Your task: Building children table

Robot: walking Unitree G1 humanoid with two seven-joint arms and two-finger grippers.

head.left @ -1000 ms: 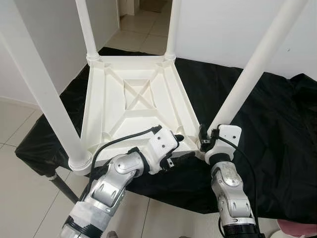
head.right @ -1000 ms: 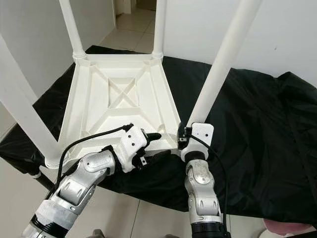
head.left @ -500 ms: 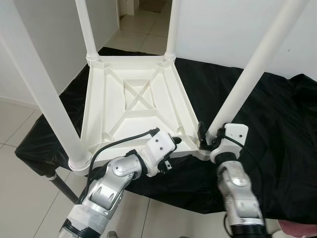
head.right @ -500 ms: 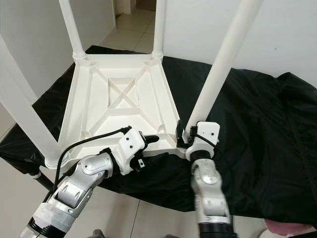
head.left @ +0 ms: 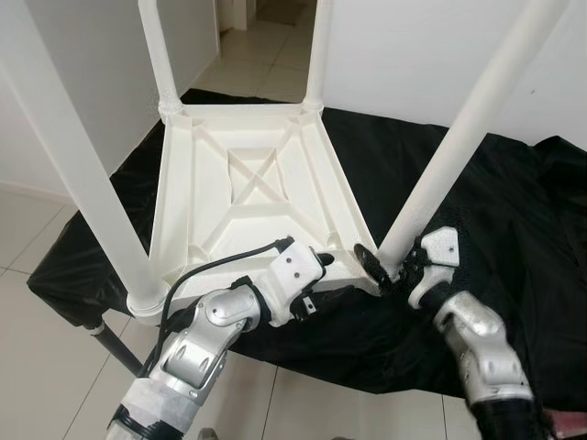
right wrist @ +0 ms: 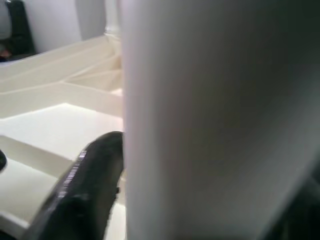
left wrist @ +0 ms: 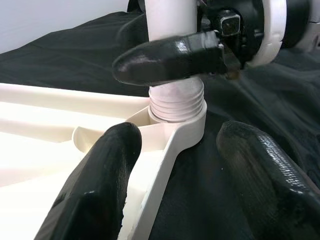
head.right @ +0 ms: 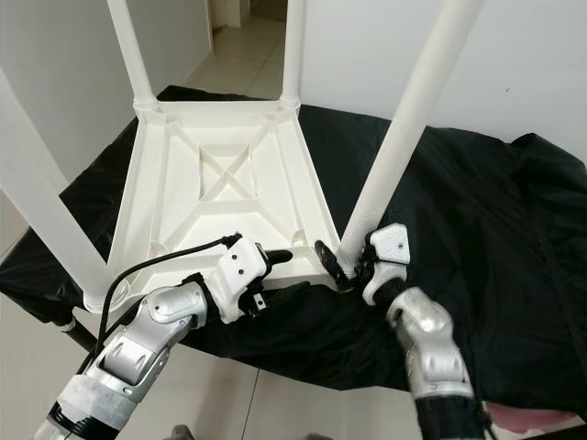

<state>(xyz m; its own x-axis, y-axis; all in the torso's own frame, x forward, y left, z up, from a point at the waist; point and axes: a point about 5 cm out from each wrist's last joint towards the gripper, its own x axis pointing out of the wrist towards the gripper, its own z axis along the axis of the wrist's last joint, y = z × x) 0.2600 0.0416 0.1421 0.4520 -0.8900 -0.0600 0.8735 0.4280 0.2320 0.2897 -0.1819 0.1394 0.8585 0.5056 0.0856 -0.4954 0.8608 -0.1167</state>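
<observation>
A white plastic children's table (head.left: 248, 174) lies upside down on a black cloth, its legs pointing up. My right gripper (head.left: 390, 261) is shut on the near-right leg (head.left: 459, 137) just above its socket; in the right wrist view the leg (right wrist: 210, 120) stands against one black finger (right wrist: 85, 185). My left gripper (head.left: 323, 278) is open and straddles the tabletop's near rim beside that corner. In the left wrist view one of its fingers (left wrist: 95, 185) lies over the tabletop and the other over the cloth. That view also has the leg's threaded end (left wrist: 176, 102) seated in the corner socket.
The black cloth (head.left: 514, 211) covers a work table whose near edge runs under my arms. The near-left leg (head.left: 73, 174) and two far legs (head.left: 158, 50) stand tall around the workspace. Tiled floor (head.left: 37, 238) lies to the left, and a white wall rises behind.
My right forearm has swung out to the right while its gripper stays around the base of the near-right leg, turned about it. The left gripper has held its place at the rim.
</observation>
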